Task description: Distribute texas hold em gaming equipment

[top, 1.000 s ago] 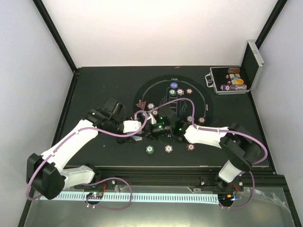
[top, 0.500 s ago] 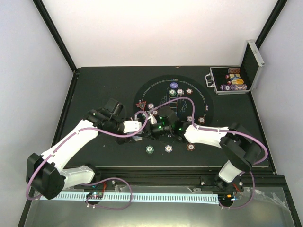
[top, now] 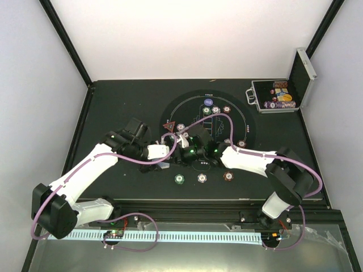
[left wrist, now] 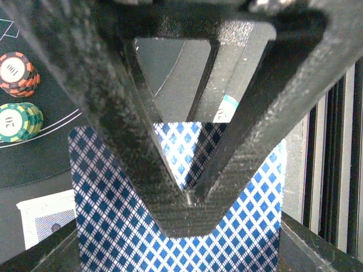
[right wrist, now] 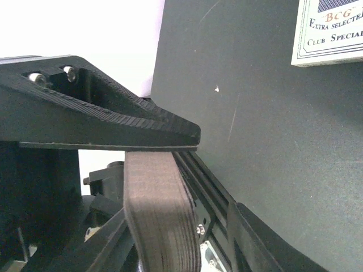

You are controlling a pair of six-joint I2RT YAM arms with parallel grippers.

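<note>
Right gripper (top: 182, 155) moved slightly toward the far edge, jaws wider; you cannot tell if they grip | left gripper (left wrist: 187, 195) clenched on blue diamond-backed card deck (left wrist: 113, 221) | deck above middle of black table (top: 113, 113)

A robot lab (white-walled, black-framed test booth (top: 187, 39)).

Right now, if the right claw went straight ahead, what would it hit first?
Likely the card deck held by the left claw, just under the upper finger of the right claw; depth unclear.

Blue diamond-patterned card (left wrist: 113, 226), green-yellow chip (left wrist: 20, 122)
</note>
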